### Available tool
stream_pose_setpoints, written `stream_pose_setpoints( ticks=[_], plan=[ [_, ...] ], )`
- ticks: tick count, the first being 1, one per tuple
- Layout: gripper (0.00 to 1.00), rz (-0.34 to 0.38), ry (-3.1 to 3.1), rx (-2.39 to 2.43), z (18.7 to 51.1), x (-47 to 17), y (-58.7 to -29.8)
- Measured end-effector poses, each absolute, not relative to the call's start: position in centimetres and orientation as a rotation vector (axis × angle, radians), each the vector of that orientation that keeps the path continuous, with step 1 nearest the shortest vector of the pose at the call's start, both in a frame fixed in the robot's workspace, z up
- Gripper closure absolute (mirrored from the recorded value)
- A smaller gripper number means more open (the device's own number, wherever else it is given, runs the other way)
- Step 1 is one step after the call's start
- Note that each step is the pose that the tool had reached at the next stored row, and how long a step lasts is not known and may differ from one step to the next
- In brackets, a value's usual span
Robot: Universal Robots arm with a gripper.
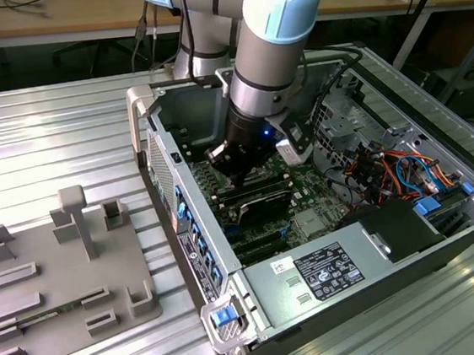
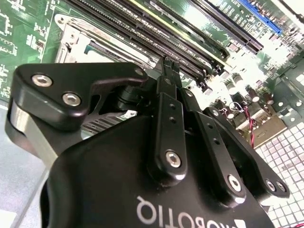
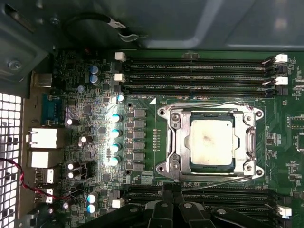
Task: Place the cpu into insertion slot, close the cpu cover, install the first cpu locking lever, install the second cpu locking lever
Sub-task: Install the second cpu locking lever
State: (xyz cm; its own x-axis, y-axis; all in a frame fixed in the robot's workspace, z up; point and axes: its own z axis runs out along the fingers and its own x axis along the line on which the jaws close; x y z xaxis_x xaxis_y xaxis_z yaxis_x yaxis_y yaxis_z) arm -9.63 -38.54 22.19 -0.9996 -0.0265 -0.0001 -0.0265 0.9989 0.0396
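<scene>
The first wrist view looks straight down on the board [image 3: 95, 142]: the cpu [image 3: 211, 144] lies flat in the slot [image 3: 176, 145], its grey top showing through the cut-out of the cover [image 3: 249, 142], which is down over it. Memory slots [image 3: 199, 76] run along one side of the socket, and more run along the opposite side beside the hand [image 3: 172, 202]. The second wrist view, shot along the hand's own body, shows the hand [image 2: 167, 66] with its dark fingertips [image 2: 170, 71] drawn together at a point above the memory slots [image 2: 156, 35], with nothing visible between them; the socket's metal frame [image 2: 76, 35] lies just beyond, partly hidden by the linkage. Whether the fingertips touch a lever or the board cannot be told. The exterior view gives what neither wrist view does: the arm [image 1: 272, 64] reaching down into an open computer case [image 1: 315, 271] on a ribbed metal desk [image 1: 46, 138], the hand [image 1: 228, 168] low over the board. The case walls stand close round the arm on the exterior view's left and far side; cables [image 1: 389, 170] crowd the exterior view's right. A grey fixture tray [image 1: 53, 282] sits on the desk, well apart from the case.
</scene>
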Motion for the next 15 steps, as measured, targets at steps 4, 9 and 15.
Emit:
stream_pose_setpoints(
  ticks=[4, 9, 15],
  plan=[
    [0.89, -0.062, -3.140, 0.058, 22.13, -9.69, -38.53],
    [0.89, -0.062, -3.139, 0.089, 22.05, -9.84, -38.53],
    [0.89, -0.063, -3.138, 0.102, 22.01, -9.90, -38.53]
  ],
)
